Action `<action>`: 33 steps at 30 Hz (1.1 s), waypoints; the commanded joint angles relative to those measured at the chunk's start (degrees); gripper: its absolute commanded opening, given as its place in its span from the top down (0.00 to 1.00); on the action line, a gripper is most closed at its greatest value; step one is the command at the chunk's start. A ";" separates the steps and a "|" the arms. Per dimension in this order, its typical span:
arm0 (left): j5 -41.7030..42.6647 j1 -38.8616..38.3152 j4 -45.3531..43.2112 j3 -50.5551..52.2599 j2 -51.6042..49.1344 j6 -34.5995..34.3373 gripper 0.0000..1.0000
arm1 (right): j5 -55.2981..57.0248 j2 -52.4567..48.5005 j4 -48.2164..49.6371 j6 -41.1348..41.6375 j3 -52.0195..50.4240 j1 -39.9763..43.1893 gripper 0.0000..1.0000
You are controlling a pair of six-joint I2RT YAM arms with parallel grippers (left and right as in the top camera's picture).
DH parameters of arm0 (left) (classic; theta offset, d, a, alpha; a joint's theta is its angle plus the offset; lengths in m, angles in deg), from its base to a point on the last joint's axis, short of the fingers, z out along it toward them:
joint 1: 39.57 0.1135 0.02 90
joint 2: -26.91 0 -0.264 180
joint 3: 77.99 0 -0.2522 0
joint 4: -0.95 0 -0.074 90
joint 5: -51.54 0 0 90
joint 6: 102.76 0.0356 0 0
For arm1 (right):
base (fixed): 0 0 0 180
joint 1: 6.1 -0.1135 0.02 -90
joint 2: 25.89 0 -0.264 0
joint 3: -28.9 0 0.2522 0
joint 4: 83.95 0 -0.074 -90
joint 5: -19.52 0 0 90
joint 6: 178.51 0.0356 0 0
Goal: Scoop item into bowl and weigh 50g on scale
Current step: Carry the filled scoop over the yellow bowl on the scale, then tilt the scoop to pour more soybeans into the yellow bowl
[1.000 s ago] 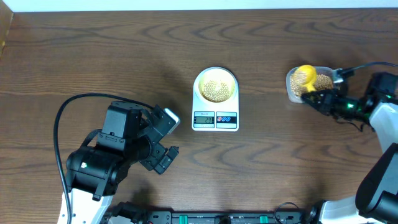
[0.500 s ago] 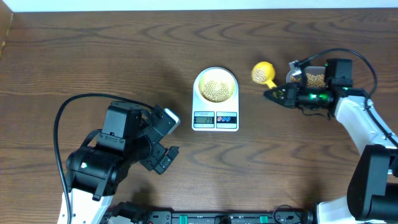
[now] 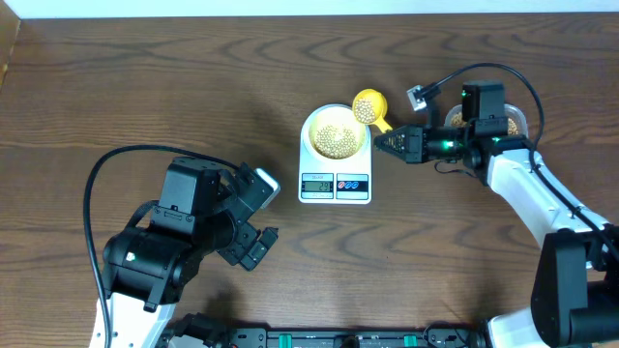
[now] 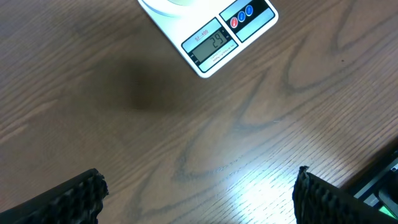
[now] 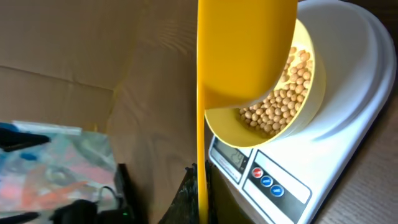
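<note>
Two grippers: the right gripper (image 3: pixel 392 143) is clamped on the handle of the yellow scoop (image 3: pixel 367 105); the left gripper (image 3: pixel 259 215) stands wide, holds nothing, and is well away from the work.
Scale: the white kitchen scale (image 3: pixel 336 184) lies just ahead of the right gripper. Its display (image 4: pixel 212 43) reads 29 — short of target, so more must go in. A knock from the scoop would upset the reading.
Tub: the clear tub (image 3: pixel 517 118) of beans sits behind the right gripper, partly hidden by the arm.
Bowl: the pale yellow bowl (image 3: pixel 308 135) rests on the scale's platform, straight ahead of the right gripper. A push on its rim could slide it off-centre.
Scoop: its cup hangs over the bowl's rim on the gripper's side. It holds a load of soybeans — tipping a full one at once could overshoot 50g.
Beans: the soybeans (image 3: pixel 335 141) lie in the bowl and the scoop. Any poured right at the rim may bounce onto the table (image 3: pixel 145 77).
</note>
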 commanded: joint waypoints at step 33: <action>-0.37 0.33 0.13 -1.81 -0.22 0.33 0.02 | 37.90 1.86 -0.11 -22.49 0.31 -17.77 0.99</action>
